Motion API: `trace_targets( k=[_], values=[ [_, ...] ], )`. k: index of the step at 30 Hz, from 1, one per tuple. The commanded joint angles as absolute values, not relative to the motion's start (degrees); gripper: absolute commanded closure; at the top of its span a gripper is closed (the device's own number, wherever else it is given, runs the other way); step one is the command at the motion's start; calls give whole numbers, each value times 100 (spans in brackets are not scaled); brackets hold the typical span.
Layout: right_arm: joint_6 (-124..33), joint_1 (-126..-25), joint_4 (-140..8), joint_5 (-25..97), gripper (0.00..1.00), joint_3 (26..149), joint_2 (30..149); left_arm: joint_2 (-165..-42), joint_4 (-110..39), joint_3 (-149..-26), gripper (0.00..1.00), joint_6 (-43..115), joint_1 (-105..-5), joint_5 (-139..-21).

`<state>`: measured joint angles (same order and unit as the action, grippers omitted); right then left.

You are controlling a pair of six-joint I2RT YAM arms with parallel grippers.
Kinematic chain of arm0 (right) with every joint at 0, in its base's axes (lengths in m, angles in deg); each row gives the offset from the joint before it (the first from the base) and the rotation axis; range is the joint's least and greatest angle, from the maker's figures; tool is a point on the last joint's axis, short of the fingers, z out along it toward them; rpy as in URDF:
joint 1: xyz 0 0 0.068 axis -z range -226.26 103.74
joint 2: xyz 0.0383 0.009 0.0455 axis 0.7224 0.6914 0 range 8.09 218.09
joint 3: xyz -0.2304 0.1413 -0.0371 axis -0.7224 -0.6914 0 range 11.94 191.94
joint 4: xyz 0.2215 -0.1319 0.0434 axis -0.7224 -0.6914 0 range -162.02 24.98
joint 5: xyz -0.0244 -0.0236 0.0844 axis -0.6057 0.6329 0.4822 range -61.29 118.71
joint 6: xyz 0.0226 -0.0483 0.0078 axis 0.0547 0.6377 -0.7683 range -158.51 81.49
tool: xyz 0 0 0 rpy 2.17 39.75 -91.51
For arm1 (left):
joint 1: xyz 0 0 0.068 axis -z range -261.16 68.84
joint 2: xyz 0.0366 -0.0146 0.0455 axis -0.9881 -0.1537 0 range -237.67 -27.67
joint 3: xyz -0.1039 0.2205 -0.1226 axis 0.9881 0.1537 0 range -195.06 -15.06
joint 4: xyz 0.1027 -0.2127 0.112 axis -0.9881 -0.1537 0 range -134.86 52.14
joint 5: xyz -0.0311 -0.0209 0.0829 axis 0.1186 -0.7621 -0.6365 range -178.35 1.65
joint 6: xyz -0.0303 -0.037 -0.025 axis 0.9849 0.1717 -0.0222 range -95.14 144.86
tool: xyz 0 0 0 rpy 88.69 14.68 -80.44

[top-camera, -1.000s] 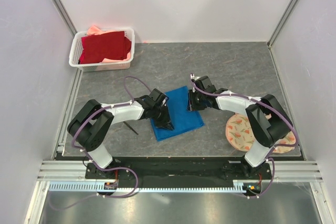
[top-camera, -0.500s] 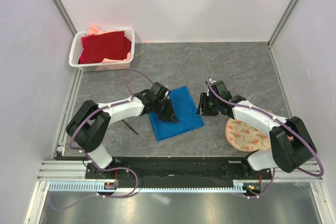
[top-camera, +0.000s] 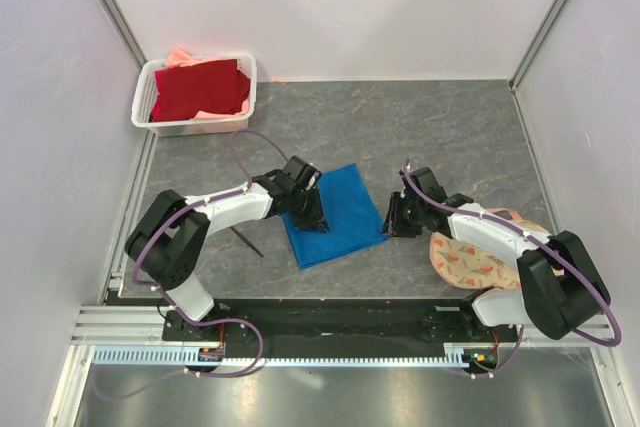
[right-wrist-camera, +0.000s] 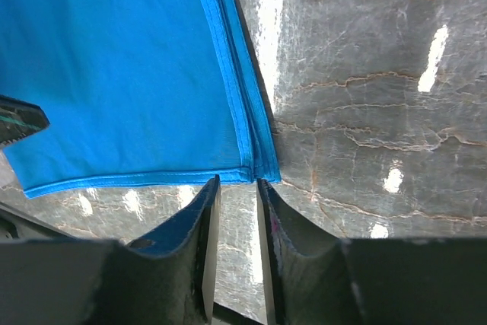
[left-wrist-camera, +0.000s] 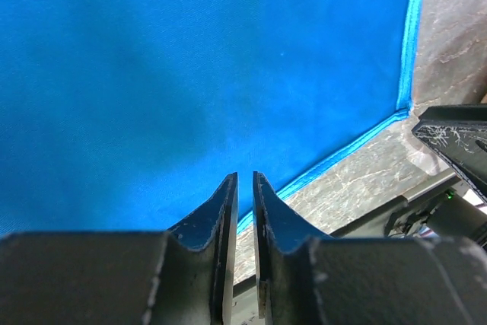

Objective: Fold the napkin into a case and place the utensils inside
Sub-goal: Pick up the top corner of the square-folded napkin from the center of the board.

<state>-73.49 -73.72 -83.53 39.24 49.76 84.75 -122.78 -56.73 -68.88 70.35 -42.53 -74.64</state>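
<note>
The blue napkin (top-camera: 345,215) lies folded flat on the table, its layered hems showing along its right edge in the right wrist view (right-wrist-camera: 129,74). My left gripper (top-camera: 312,219) rests low over the napkin's left half, jaws all but closed with nothing between them (left-wrist-camera: 243,176); blue cloth (left-wrist-camera: 190,58) fills that view. My right gripper (top-camera: 393,219) sits just off the napkin's right corner, jaws a narrow gap apart and empty (right-wrist-camera: 237,180). One thin black utensil (top-camera: 248,242) lies on the table left of the napkin, under my left arm.
A white basket (top-camera: 148,97) with dark red cloth stands at the back left. A round peach floral mat (top-camera: 475,259) lies at the front right, partly under my right arm. Grey walls close in both sides.
My right gripper has drawn back from the napkin's right edge, rightward and toward the near side. My left gripper has shifted slightly over the napkin. The napkin stays flat.
</note>
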Motion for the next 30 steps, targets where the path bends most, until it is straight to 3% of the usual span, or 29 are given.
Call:
trace_targets(
  k=[1,30],
  values=[
    [-7419,-7359,-8120,4058,68,4886,8464,-12224,-5719,-6832,80,6793,-4266,-7622],
    [-7287,-7324,-7847,4040,65,4771,8789,-12207,-5570,-6568,80,6872,-4266,-7491]
  ],
)
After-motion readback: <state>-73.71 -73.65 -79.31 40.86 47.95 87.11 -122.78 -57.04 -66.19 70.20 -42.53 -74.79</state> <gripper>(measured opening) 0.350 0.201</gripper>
